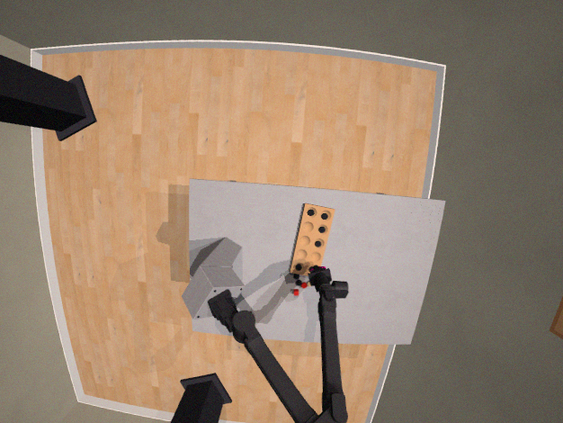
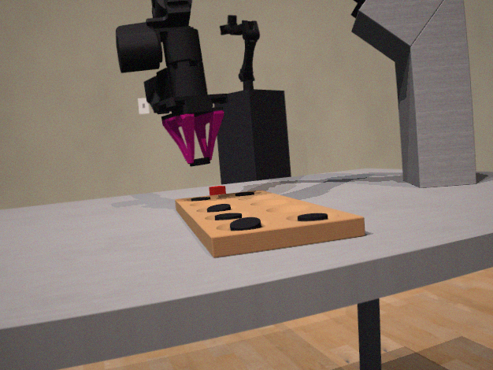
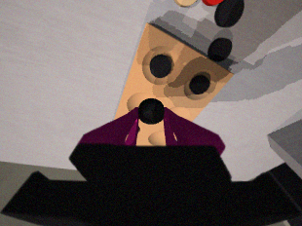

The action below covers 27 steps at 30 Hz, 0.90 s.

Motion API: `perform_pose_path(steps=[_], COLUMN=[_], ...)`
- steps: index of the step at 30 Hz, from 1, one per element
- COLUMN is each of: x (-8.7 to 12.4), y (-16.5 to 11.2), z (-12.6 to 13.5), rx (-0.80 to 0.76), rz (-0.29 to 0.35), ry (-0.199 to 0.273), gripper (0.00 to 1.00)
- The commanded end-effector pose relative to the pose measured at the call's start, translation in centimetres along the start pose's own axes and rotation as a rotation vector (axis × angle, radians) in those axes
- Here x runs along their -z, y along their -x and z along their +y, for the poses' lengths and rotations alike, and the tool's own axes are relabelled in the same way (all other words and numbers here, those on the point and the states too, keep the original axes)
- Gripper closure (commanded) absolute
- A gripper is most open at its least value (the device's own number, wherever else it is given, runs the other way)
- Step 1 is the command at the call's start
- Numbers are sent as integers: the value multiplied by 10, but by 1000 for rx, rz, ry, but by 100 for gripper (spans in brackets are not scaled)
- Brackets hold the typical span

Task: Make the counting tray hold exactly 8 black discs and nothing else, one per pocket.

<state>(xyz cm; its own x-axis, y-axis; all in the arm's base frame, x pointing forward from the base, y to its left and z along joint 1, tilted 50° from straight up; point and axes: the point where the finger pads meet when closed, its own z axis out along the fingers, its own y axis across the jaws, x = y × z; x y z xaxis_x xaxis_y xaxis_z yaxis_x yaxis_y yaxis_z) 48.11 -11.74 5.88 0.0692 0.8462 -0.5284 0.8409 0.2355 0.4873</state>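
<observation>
The wooden counting tray [image 1: 312,238] lies flat on the grey table, with several black discs resting in its pockets, seen in the side view [image 2: 266,220] and the wrist view [image 3: 166,86]. My gripper [image 2: 198,159] is shut on a black disc [image 2: 199,161] and holds it well above the tray's end nearest the arm. In the wrist view this held disc [image 3: 151,110] sits between the magenta fingertips, over empty pockets. In the overhead view the gripper [image 1: 319,272] hangs over the tray's near right corner.
Loose pieces lie just off the tray's near end: black discs [image 1: 298,279], red pieces [image 1: 296,292] and a tan piece [image 3: 185,0]. A red block [image 2: 216,190] shows behind the tray. The grey arm base [image 1: 213,273] stands at the table's left.
</observation>
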Motion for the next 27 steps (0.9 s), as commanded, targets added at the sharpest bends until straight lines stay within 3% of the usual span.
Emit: perform_pose_path(steps=[1,2,3,6,8,13,17,18,23,25,27], x=[0,3,3,14,14,29,32,26,-9,-9,-31], y=[-65,-86,-89,-151,-151,-207,-215,-197,-199,-199,-198], z=[16,17,17,16,16,8,9,13,7,7,8], rx=[-68,-65,-63,-54,-54,-39,-42,-79,-47,-47,-47], rz=[13,9,10,-7,-7,-26,-28,-45,-42,-42,-43], ry=[13,17,13,34,34,62,74,69,58,58,58], gripper=[100,100,100,100,100,100,100,100,100,100,100])
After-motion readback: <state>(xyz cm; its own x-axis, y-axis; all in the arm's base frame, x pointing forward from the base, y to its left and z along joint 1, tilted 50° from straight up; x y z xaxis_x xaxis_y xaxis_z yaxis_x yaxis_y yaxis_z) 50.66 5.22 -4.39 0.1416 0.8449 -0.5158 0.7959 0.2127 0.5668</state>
